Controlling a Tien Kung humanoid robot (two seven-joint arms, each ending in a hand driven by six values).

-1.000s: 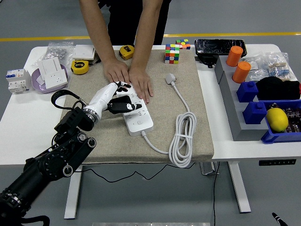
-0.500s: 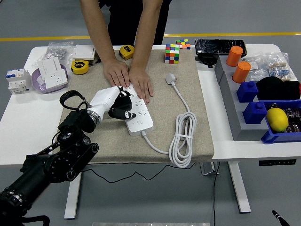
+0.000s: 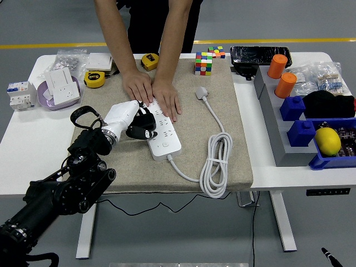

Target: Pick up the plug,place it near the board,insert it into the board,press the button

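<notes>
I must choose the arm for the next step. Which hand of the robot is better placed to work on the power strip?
The left. The left hand hangs over the near part of the power strip, fingers curled, on the beige mat. The right arm is out of view. A person's hands press the strip's far end.

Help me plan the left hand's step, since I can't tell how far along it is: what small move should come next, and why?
Probably press down. The left hand has its black fingers curled at the power strip's left edge; whether a plug is seated is unclear. The person's hands pin the strip's far end, steadying it.
</notes>
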